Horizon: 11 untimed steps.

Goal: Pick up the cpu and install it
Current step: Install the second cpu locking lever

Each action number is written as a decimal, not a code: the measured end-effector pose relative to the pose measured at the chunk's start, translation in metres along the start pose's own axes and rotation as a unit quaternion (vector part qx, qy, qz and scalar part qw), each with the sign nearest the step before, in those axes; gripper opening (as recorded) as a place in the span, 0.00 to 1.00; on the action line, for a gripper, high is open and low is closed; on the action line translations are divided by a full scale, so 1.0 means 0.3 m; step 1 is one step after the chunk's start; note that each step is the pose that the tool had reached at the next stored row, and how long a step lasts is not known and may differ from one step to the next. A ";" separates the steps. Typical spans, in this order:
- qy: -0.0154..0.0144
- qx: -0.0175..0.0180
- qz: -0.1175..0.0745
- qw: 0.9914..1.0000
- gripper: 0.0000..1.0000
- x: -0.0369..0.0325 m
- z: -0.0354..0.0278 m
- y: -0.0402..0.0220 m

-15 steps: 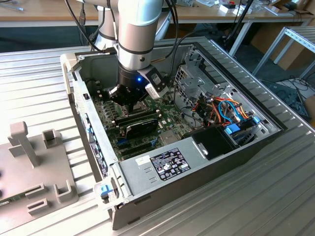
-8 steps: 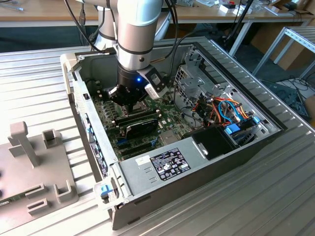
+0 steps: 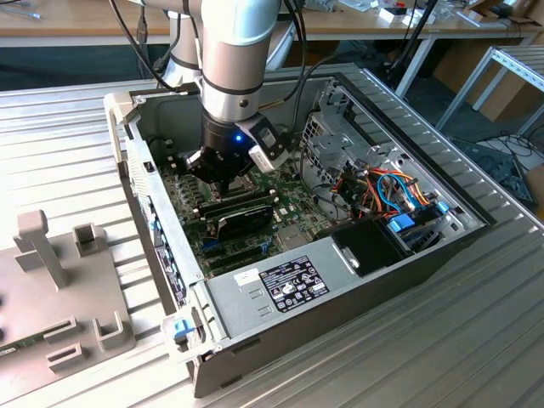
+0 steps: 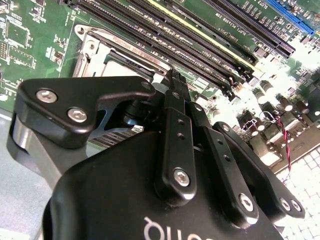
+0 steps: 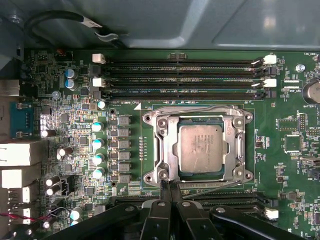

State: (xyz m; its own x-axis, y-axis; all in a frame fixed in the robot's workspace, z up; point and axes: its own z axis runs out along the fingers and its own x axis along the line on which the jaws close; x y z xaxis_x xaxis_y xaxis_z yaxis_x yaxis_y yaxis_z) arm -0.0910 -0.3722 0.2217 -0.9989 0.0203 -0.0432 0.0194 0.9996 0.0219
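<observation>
The cpu (image 5: 201, 148), a small square chip with a dull silver-grey top, lies flat in the motherboard socket in the first wrist view. The shiny metal retention frame (image 5: 167, 150) surrounds it, and a thin lever (image 5: 220, 185) runs along the socket's edge. My gripper (image 5: 170, 187) is shut with nothing between its black fingers, and its tips sit at the socket frame's edge beside the cpu. In the second wrist view the shut fingers (image 4: 173, 92) hang over the socket frame (image 4: 100, 46). In the exterior view the gripper (image 3: 223, 180) is down inside the open computer case (image 3: 408, 263), over the green motherboard.
Long black memory slots (image 5: 185, 80) run beside the socket. A black card (image 3: 242, 214) lies just in front of the gripper. A grey power supply (image 3: 280, 285), orange and blue cables (image 3: 387, 191) and the case walls crowd the space. A grey fixture (image 3: 51, 289) stands at the exterior view's left.
</observation>
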 end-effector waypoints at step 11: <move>0.012 0.000 0.000 1.000 0.11 0.001 0.002 0.000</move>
State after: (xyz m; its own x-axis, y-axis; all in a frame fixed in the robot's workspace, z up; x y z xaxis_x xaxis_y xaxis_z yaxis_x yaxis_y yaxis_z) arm -0.0913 -0.3722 0.2210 -0.9996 0.0202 -0.0183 0.0198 0.9996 0.0216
